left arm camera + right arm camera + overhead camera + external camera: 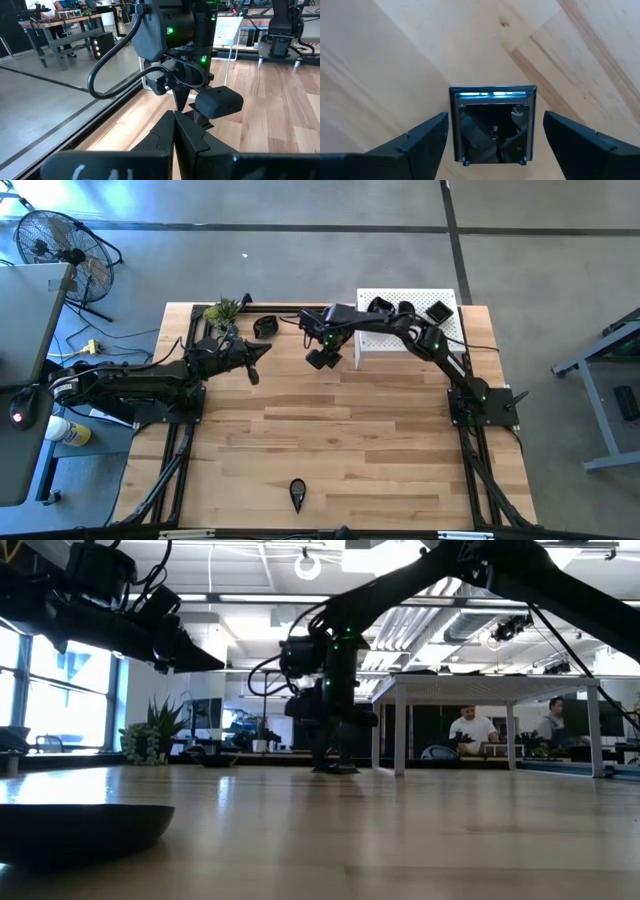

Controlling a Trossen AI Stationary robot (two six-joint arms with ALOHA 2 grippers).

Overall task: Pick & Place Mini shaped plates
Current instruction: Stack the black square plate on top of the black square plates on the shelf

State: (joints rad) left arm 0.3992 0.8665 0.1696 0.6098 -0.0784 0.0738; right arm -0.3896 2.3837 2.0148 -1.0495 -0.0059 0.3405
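Note:
A square, glossy black mini plate (492, 125) lies flat on the wooden table, directly under my right gripper (320, 358). That gripper points down and is open; its fingers (422, 142) stand on either side of the plate without touching it. In the low view the plate (335, 769) shows as a thin dark shape under the gripper. My left gripper (255, 355) is shut and empty, held level above the table's far left. Other black plates lie near the plant (265, 327), at the near edge (297, 493), and several on the white platform (405, 308).
The white perforated platform (440, 330) stands at the far right on thin legs, close behind my right arm. A small green plant (222, 313) sits at the far left corner. The table's middle (330, 430) is bare wood. People sit in the room beyond the table (475, 730).

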